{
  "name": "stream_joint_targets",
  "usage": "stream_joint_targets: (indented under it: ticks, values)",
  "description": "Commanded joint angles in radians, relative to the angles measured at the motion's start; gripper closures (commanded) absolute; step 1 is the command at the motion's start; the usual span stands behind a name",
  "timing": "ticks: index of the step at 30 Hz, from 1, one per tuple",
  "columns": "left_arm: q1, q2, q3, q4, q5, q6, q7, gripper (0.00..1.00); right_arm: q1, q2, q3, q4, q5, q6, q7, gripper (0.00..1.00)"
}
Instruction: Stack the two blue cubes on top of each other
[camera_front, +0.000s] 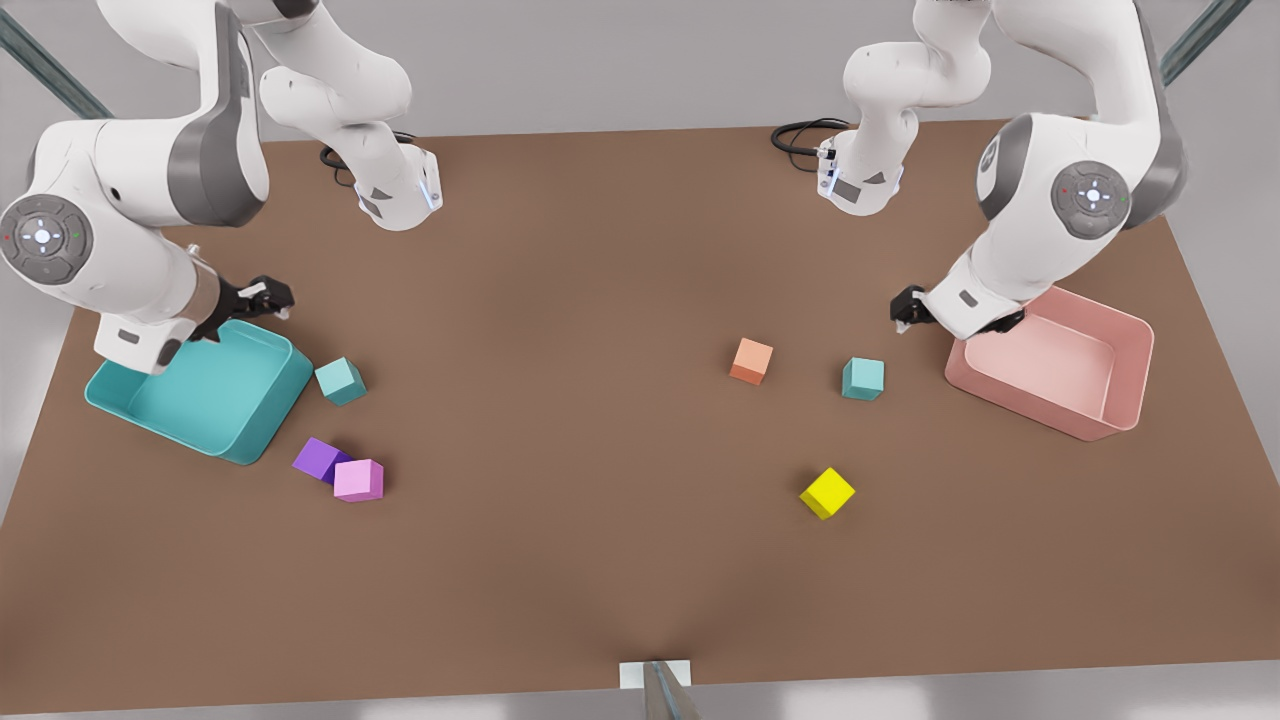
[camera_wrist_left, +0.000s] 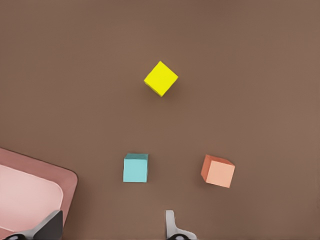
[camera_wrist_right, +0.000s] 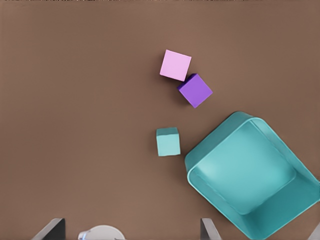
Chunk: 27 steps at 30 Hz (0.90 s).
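Sitting flat: blue cube (camera_front: 863, 379) by left end effector (camera_front: 903, 312), twin (camera_front: 341, 381) by right one (camera_front: 270, 297), both seemingly released.

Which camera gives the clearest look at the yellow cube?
The left wrist view: the yellow cube lies unobstructed on bare table, seen from above and close. The front view shows it farther off, near the orange cube.
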Motion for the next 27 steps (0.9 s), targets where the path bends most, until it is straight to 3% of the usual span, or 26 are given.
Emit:
stream_joint_targets:
  ticks: [1, 5, 8, 11, 12, 13, 16, 21, 22, 24, 25, 26, 27]
  values:
    - [0.134, 0.023, -0.001, 0.000, 0.003, 0.027, -0.023, 0.00, 0.000, 0.000, 0.000, 0.000, 0.001, 0.028, -0.119, 0.00]
    - [0.137, 0.022, -0.001, 0.000, 0.004, 0.027, -0.023, 0.00, 0.001, 0.022, 0.004, -0.020, -0.001, 0.032, -0.119, 0.00]
    - [0.137, 0.023, -0.001, 0.000, 0.004, 0.027, -0.023, 0.00, 0.001, -0.110, 0.003, -0.400, -0.002, 0.347, -0.119, 0.00]
    - [0.131, 0.069, -0.001, 0.058, 0.001, 0.023, -0.025, 0.00, 0.001, -0.090, 0.004, -0.523, -0.002, 0.548, -0.106, 0.00]
    - [0.121, 0.098, -0.006, 0.126, 0.009, -0.110, -0.025, 0.00, 0.001, -0.079, 0.004, -0.529, -0.002, 0.574, -0.105, 0.00]
    - [0.111, 0.161, -0.009, 0.304, 0.010, -0.321, -0.022, 0.00, 0.000, -0.052, 0.001, -0.528, -0.002, 0.609, -0.106, 0.00]
    - [0.108, 0.161, -0.009, 0.244, 0.032, -0.131, -0.023, 0.00, -0.005, -0.026, 0.001, -0.604, -0.002, 0.756, -0.106, 0.00]
    - [0.112, 0.169, -0.006, 0.251, 0.148, -0.132, -0.025, 0.00, -0.040, 0.002, 0.001, -0.683, 0.004, 0.891, -0.106, 0.00]
    - [0.068, 0.169, 0.058, 0.251, 0.155, -0.136, -0.023, 0.00, -0.045, 0.004, 0.001, -0.693, 0.011, 0.905, -0.106, 0.00]
    - [-0.304, 0.175, 0.462, 0.251, 0.103, -0.136, -0.020, 0.00, -0.071, 0.004, 0.001, -0.729, 0.031, 0.937, -0.117, 0.00]
    - [-0.197, 0.161, 0.349, 0.251, 0.084, -0.158, -0.007, 0.00, -0.077, 0.007, 0.001, -0.741, 0.030, 0.948, -0.126, 0.00]
    - [0.001, 0.163, 0.126, 0.251, 0.095, -0.159, -0.010, 0.00, -0.083, 0.017, 0.001, -0.741, 0.030, 0.951, -0.151, 0.00]
    - [-0.001, 0.169, 0.123, 0.251, 0.096, -0.157, -0.011, 0.00, -0.089, 0.017, 0.001, -0.767, 0.030, 0.986, -0.163, 0.00]
